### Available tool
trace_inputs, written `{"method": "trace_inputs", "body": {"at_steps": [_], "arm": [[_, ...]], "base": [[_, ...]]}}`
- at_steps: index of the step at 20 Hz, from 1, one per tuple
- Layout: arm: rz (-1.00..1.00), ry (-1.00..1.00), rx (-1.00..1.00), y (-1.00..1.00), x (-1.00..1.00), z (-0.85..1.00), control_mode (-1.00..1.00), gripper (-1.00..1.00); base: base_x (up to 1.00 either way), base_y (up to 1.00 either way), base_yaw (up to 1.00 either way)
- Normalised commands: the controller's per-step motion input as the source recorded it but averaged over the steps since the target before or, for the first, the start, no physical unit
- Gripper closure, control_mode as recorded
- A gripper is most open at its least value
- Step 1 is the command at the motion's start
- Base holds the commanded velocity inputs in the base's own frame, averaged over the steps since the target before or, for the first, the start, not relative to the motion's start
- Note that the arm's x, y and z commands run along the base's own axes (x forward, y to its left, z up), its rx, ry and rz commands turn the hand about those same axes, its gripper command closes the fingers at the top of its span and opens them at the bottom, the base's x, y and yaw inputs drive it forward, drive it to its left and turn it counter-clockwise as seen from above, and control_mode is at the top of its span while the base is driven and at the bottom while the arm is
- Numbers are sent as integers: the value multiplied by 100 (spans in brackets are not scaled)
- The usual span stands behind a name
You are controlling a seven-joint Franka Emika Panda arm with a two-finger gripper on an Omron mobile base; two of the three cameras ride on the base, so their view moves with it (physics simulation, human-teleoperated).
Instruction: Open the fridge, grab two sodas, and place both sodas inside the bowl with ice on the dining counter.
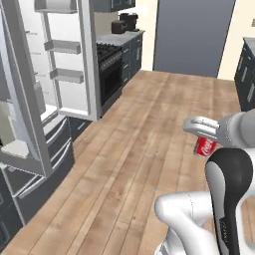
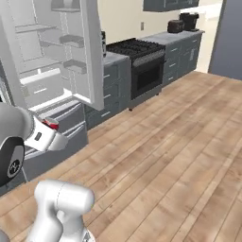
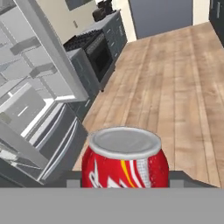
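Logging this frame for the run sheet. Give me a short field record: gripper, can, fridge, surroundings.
gripper: shut on can, held above the floor
can: red, silvery top, upright between the jaws
fridge: doors open, white shelves showing, lower drawers below
stove: dark range next to the fridge
floor: wood planks under the arm
counter: grey, beside the stove
bowl: can't tell

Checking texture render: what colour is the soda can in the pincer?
Red with white and yellow markings, pale silvery top; the soda can shows best in the hand view.
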Motion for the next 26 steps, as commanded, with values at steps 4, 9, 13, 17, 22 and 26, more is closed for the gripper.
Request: {"method": "trace_inputs", "body": {"at_steps": [4, 9, 13, 17, 22, 26], "arm": [[0, 0, 0, 0, 0, 0, 100, 100], [0, 0, 0, 0, 0, 0, 100, 100], [0, 0, 0, 0, 0, 0, 100, 100], [0, 0, 0, 0, 0, 0, 100, 100], [0, 0, 0, 0, 0, 0, 100, 100], [0, 0, 0, 0, 0, 0, 100, 100]], "base": [[-94, -37, -30], [-85, -80, -18], [-68, -100, -9], [-77, -100, -6], [-81, -100, -7], [-80, -100, -8]]}}
